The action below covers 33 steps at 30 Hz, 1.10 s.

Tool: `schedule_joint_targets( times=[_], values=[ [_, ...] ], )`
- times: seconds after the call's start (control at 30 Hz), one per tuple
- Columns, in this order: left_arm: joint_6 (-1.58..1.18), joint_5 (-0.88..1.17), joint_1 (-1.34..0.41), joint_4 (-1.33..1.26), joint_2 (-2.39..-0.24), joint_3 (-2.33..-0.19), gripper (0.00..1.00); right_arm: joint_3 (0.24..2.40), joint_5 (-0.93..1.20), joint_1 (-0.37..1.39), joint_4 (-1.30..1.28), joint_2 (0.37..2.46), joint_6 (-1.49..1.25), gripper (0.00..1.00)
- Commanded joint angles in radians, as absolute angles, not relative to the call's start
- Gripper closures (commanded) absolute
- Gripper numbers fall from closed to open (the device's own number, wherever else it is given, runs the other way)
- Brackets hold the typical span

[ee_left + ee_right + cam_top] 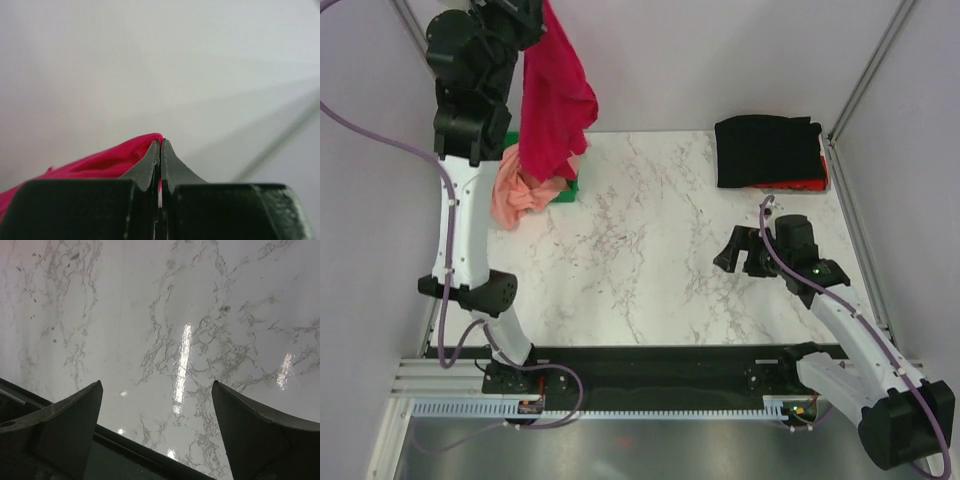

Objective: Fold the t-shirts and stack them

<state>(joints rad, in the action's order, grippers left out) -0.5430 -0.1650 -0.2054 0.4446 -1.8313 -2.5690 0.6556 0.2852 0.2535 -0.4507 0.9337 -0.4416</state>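
My left gripper (542, 12) is raised high at the back left and shut on the crimson-red t-shirt (556, 95), which hangs down from it over the tray. In the left wrist view the closed gripper (160, 142) pinches red cloth (100, 162). The salmon-pink t-shirt (518, 195) lies crumpled below it, partly over the green tray (567, 192). The black t-shirt (767, 150) lies folded at the back right on a red one (798, 185). My right gripper (734, 252) is open and empty above bare marble, also in its wrist view (156, 390).
White walls enclose the marble table (640, 240) on the left, back and right. A dark rail (650, 365) runs along the near edge, seen also in the right wrist view (125, 445).
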Motion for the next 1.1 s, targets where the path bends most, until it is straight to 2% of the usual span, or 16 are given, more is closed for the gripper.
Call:
schedule_joint_targets(
  times=[0.0, 0.07, 0.17, 0.27, 0.37, 0.47, 0.5, 0.53, 0.57, 0.6, 0.63, 0.67, 0.7, 0.87, 0.97, 1.07],
  values=[
    [-0.566, -0.039, -0.31, 0.188, -1.643, -2.577, 0.98, 0.796, 0.226, 0.258, -0.497, 0.871, -0.457, 0.02],
    [-0.63, 0.115, -0.31, 0.155, -1.611, -2.542, 0.98, 0.839, 0.18, 0.258, -0.529, 0.839, -0.474, 0.02],
    [-0.739, 0.332, -0.278, 0.147, -1.628, -2.602, 0.98, 0.899, 0.16, 0.258, -0.56, 0.81, -0.492, 0.02],
    [-0.83, 0.454, -0.247, 0.144, -1.599, -2.551, 0.98, 0.928, 0.132, 0.256, -0.597, 0.781, -0.509, 0.02],
    [-0.839, 0.501, -0.244, 0.215, -1.542, -2.406, 0.98, 0.96, 0.083, 0.256, -0.638, 0.746, -0.514, 0.02],
    [-0.913, 0.547, -0.229, 0.218, -1.407, -2.061, 0.97, 0.994, 0.069, 0.256, -0.67, 0.724, -0.509, 0.02],
    [-0.929, 0.567, -0.222, 0.218, -1.329, -1.854, 0.9, 1.002, 0.066, 0.258, -0.675, 0.719, -0.512, 0.02],
    [-0.965, 0.602, -0.222, 0.218, -1.292, -1.739, 0.72, 1.0, 0.063, 0.256, -0.683, 0.719, -0.518, 0.02],
    [-0.974, 0.624, -0.221, 0.218, -1.26, -1.627, 0.36, 0.999, 0.058, 0.258, -0.696, 0.719, -0.526, 0.02],
    [-0.971, 0.64, -0.209, 0.224, -1.223, -1.421, 0.22, 0.99, 0.054, 0.256, -0.703, 0.726, -0.543, 0.02],
    [-0.942, 0.614, -0.2, 0.25, -1.165, -1.337, 0.05, 0.983, 0.051, 0.258, -0.709, 0.727, -0.551, 0.02],
    [-0.921, 0.592, -0.186, 0.337, -1.135, -1.269, 0.0, 0.973, 0.055, 0.259, -0.715, 0.729, -0.555, 0.02],
    [-0.869, 0.539, -0.154, 0.374, -1.087, -1.173, 0.0, 0.947, 0.07, 0.256, -0.716, 0.738, -0.561, 0.02],
    [-0.718, 0.376, -0.104, 0.576, -0.968, -1.082, 0.0, 0.818, 0.196, 0.267, -0.717, 0.857, -0.561, 0.02],
    [-0.657, 0.275, -0.104, 0.597, -0.939, -1.045, 0.0, 0.772, 0.14, 0.342, -0.678, 0.882, -0.594, 0.02],
    [-0.588, 0.184, -0.106, 0.533, -1.007, -1.022, 0.0, 0.746, 0.107, 0.431, -0.623, 0.911, -0.629, 0.02]
  ],
)
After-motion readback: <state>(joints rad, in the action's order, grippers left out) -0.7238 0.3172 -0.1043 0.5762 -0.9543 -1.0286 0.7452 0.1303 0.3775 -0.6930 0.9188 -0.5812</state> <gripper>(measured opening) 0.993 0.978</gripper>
